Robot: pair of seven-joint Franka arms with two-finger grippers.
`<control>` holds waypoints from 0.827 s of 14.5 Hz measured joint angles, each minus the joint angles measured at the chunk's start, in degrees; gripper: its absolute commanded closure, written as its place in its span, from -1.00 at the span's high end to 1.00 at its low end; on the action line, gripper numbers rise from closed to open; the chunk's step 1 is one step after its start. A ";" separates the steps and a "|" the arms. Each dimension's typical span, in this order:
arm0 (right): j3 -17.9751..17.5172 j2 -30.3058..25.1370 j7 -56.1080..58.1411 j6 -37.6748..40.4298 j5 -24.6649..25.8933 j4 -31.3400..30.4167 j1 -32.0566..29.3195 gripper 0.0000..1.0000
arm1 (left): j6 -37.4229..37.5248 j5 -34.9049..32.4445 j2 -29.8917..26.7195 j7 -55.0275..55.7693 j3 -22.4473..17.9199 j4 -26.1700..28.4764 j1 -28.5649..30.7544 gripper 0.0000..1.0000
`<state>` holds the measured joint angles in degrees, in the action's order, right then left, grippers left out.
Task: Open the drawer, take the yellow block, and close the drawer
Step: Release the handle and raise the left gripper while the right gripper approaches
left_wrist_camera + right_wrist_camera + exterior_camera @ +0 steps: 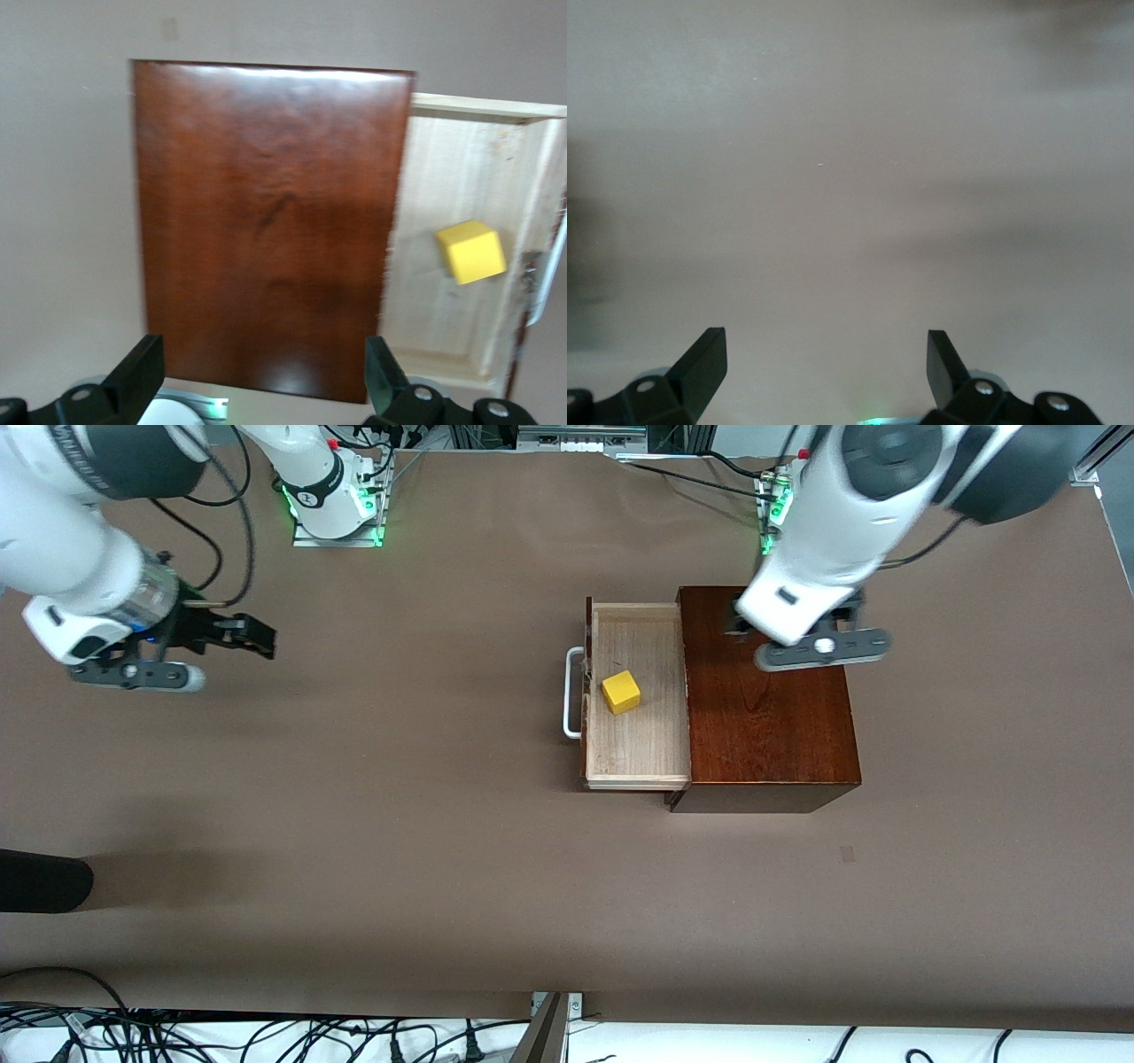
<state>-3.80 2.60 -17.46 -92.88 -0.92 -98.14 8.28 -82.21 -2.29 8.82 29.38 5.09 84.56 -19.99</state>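
My left arm reaches from its base down over the table, wrist pointing downward. My left gripper (261, 385) hangs in the air, fingers (140, 374) spread wide, holding nothing. My right arm moves at its own end. My right gripper (827, 367) is raised, fingers (706, 360) apart and empty.

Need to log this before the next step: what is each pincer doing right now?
Left pincer: open, empty, over the wooden box.
Right pincer: open, empty, over bare table.

Left tool (257, 385) spread over wooden box (266, 221), yellow block (470, 251) in open drawer (443, 328)
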 measured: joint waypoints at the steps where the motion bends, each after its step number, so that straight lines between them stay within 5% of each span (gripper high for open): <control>1: -0.04 0.05 -2.70 -0.06 0.00 0.00 1.30 1.00 | 0.06 0.10 -1.81 -3.06 -1.66 1.61 0.65 1.00; 7: -0.18 0.53 -24.02 -4.12 -2.97 0.04 9.23 1.00 | -0.60 0.97 -11.73 -18.51 -11.08 11.75 5.82 1.00; 12: -0.49 3.38 -46.03 -8.85 -3.58 0.10 18.29 1.00 | -2.80 1.01 -14.77 -20.83 -11.83 16.25 7.38 1.00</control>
<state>-4.29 5.97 -63.50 -101.73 -4.50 -98.05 26.57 -85.01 -1.29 -5.95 8.55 -6.74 100.81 -12.61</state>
